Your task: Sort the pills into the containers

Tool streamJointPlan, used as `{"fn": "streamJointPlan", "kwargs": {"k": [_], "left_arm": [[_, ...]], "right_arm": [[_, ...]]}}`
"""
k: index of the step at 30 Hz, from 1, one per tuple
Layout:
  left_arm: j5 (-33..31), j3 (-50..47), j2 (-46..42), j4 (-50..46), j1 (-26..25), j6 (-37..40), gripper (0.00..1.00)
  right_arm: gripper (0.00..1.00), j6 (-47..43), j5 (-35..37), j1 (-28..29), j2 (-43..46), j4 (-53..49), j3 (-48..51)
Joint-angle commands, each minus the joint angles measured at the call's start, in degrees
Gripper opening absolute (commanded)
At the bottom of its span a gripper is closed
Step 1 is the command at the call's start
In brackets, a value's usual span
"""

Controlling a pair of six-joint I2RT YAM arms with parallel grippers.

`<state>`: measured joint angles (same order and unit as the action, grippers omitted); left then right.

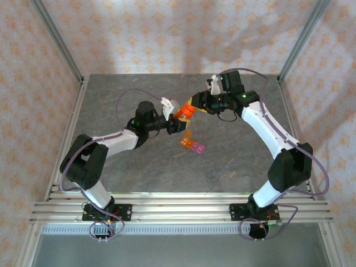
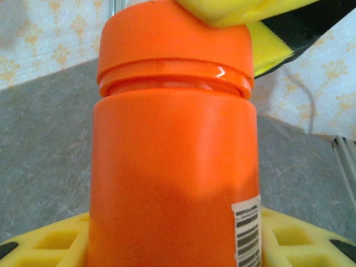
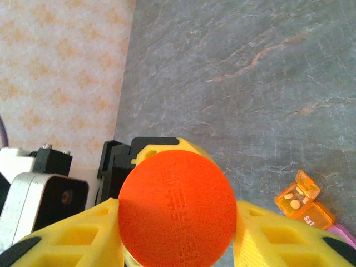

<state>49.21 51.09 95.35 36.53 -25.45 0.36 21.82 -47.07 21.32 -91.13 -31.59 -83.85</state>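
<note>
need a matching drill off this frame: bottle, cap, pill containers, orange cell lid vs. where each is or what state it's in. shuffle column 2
Column 1
1. bottle
2. cap
3. containers
4. orange cell lid

Column 2
A. flipped open
B. body held in the left gripper
C. between the fingers of the right gripper
D. lying on the table, below both grippers

Pairs: 1-B, 2-C, 3-D, 4-A
</note>
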Motion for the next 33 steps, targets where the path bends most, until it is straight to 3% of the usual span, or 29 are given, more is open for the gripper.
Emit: {"fn": "streamJointPlan", "kwargs": {"k": [1,6,21,27,33], "left_arm": [[-0.55,1.79,-3.65,6.74,-1.70,4.23,0.00],[-2.66,1.55,-4.13,3.94,-2.43,8.02,0.00],[-4.09,0.95,-4.31,3.62,-2.57,8.52,0.00],[-3.86,0.32,-4.30,5.25,-2.16,6.95,0.00],[-2.39,0.47,-3.96,6.44,-1.20,4.78,0.00]], "right_arm": [[0.45,8.26,3.66,3.81,-0.64,0.64,2.65],[0.46,11.06,5.24,4.58,-0.72,0.56,2.83],[0.48,11.03,7.90,4.57,-0.60,-1.42,0.21],[0.56,9.63,9.10,3.20,-0.29,-3.34,-2.59],[0.75,6.34,8.61,0.15,2.00,-4.85,-5.96]]}}
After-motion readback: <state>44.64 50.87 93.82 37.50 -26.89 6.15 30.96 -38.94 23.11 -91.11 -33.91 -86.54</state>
